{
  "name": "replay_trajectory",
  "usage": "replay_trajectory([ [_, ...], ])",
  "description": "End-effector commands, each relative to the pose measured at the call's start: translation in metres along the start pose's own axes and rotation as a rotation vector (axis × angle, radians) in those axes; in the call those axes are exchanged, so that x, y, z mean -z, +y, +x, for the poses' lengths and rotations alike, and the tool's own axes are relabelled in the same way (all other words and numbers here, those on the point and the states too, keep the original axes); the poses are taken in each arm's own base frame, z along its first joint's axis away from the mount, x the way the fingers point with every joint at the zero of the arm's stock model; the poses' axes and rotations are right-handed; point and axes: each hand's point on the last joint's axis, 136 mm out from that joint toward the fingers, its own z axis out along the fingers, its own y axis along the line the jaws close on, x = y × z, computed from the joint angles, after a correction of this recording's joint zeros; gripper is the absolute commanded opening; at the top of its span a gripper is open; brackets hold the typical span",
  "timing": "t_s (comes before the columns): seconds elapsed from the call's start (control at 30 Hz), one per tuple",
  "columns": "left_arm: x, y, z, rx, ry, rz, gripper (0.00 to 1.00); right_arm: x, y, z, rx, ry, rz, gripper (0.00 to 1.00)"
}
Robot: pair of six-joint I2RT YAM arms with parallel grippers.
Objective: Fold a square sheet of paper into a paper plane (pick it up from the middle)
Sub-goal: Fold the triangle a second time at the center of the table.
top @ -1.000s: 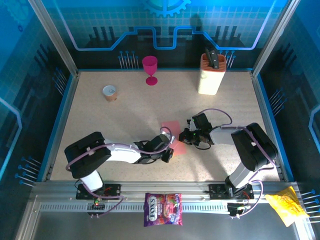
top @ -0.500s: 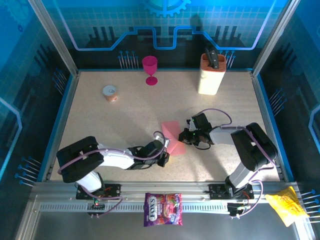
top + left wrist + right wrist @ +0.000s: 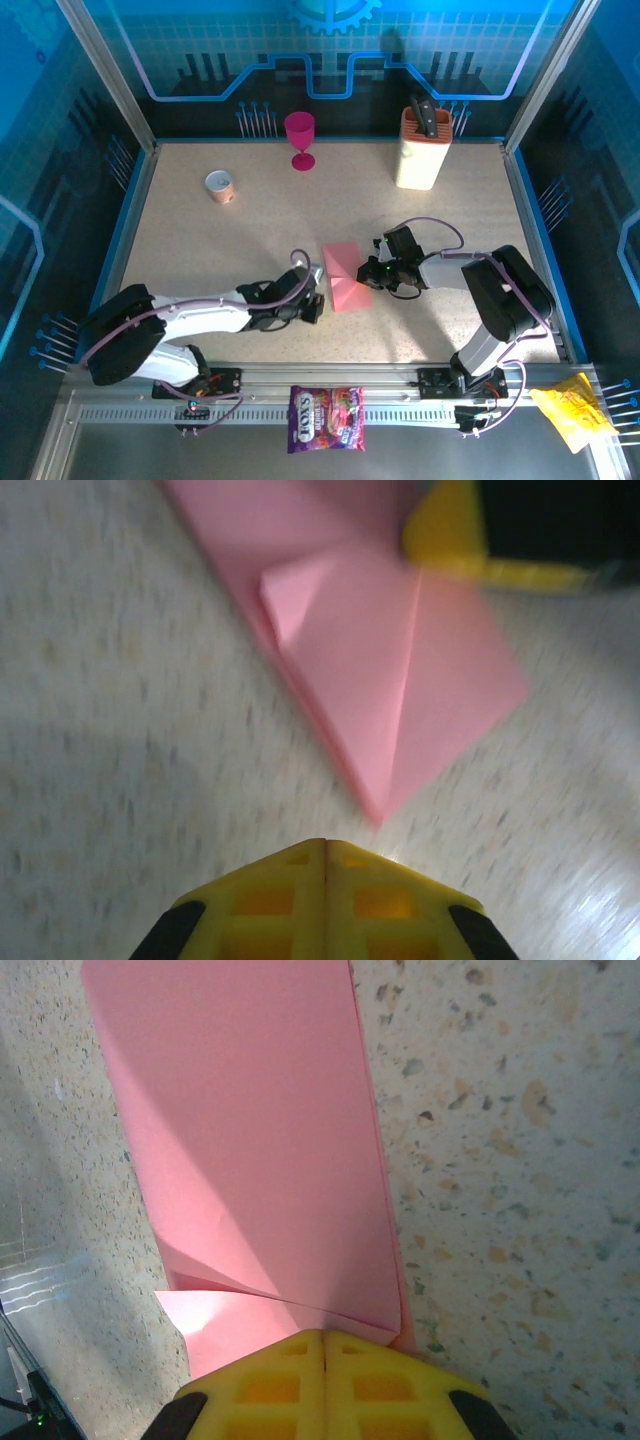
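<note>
Lying low across the speckled, matte table (image 3: pixel 200 250), the left arm ends in the left gripper (image 3: pixel 312 305). Its yellow, ribbed fingers are pressed together to a thin seam with nothing between them. In the left wrist view their tips stop just short of the paper's nearest pointed corner, not touching it.

The square sheet of paper (image 3: pixel 343 275) lies near the table's middle, between the two grippers. It is thin, salmon-pink and unprinted, partly folded into layers, with a straight crease running to that corner and a small paler triangular flap turned over at one side.

At its right edge sits the right gripper (image 3: pixel 368 272), fingers likewise closed tight and tips touching the paper.

The sheet's edge runs out of sight beneath those tips, so whether any paper is caught between them cannot be told. The left wrist view is blurred, and the frame's top edge cuts off the sheet's far part.
</note>
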Motion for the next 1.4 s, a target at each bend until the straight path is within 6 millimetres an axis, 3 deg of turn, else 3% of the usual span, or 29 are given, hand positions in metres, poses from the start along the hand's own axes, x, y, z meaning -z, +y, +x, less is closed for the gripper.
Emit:
replay_trajectory([
  [0.0, -0.010, -0.013, -0.029, -0.064, 0.002, 0.037, 0.00, -0.008, -0.054, 0.032, -0.084, 0.084, 0.197, 0.00],
  [0.2, -0.041, -0.023, -0.050, -0.109, 0.021, 0.044, 0.00, -0.007, -0.049, 0.030, -0.073, 0.080, 0.187, 0.00],
  [0.43, -0.065, -0.007, -0.050, -0.100, 0.035, 0.001, 0.00, -0.004, -0.044, 0.028, -0.064, 0.078, 0.171, 0.00],
  [0.6, -0.076, 0.006, -0.039, -0.098, 0.064, -0.032, 0.00, 0.013, -0.007, 0.013, 0.010, 0.035, 0.076, 0.00],
  [0.63, -0.078, 0.008, -0.037, -0.097, 0.068, -0.035, 0.00, 0.021, 0.005, 0.008, 0.037, 0.013, 0.053, 0.02],
  [0.67, -0.079, 0.009, -0.035, -0.094, 0.073, -0.037, 0.00, 0.029, 0.014, 0.003, 0.064, -0.011, 0.042, 0.11],
  [0.77, -0.081, 0.011, -0.030, -0.089, 0.081, -0.035, 0.00, 0.057, 0.030, -0.005, 0.144, -0.084, 0.083, 0.47],
  [0.83, -0.081, 0.012, -0.028, -0.085, 0.082, -0.033, 0.00, 0.073, 0.029, -0.004, 0.194, -0.120, 0.140, 0.61],
  [0.93, -0.080, 0.011, -0.027, -0.079, 0.078, -0.025, 0.00, 0.087, 0.011, 0.004, 0.174, -0.142, 0.213, 0.78],
  [1.1, -0.077, 0.013, -0.025, -0.077, 0.074, -0.027, 0.00, 0.088, -0.010, 0.028, 0.113, -0.137, 0.210, 0.78],
  [1.37, -0.078, 0.017, -0.019, -0.078, 0.079, -0.030, 0.00, 0.064, -0.015, 0.060, 0.035, -0.061, 0.127, 0.70],
])
